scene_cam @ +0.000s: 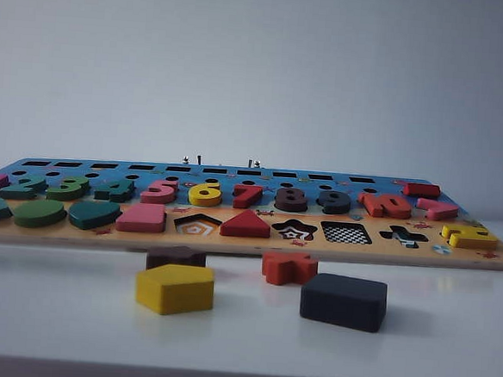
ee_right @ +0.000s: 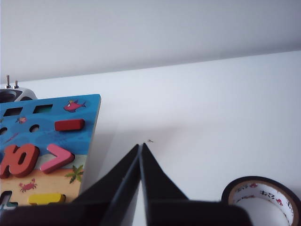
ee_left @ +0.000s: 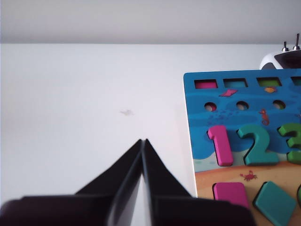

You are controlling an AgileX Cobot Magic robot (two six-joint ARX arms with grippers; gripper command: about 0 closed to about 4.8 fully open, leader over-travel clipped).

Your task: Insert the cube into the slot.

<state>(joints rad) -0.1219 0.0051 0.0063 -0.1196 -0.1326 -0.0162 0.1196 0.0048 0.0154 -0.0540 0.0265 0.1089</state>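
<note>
Exterior view: white bench (scene_cam: 448,340) | puzzle board (scene_cam: 248,243), slot (scene_cam: 346,233) with checkerboard floor seen empty | cube (scene_cam: 344,301) lying on bench before board, right of yellow pentagon (scene_cam: 175,287) | left wrist view: gripper (ee_left: 142,141) beside board's left edge, fingers pressed together, nothing held | right wrist view: gripper (ee_right: 141,145) beside board's right edge, fingers likewise closed, empty.

Board (scene_cam: 248,240) numerals 1–9, 10

Left tool (ee_left: 142,141): fingers pressed together to a point, held low and level above the tabletop (ee_left: 84,108). Right tool (ee_right: 141,146): likewise closed, empty, poised level over the tabletop.
</note>
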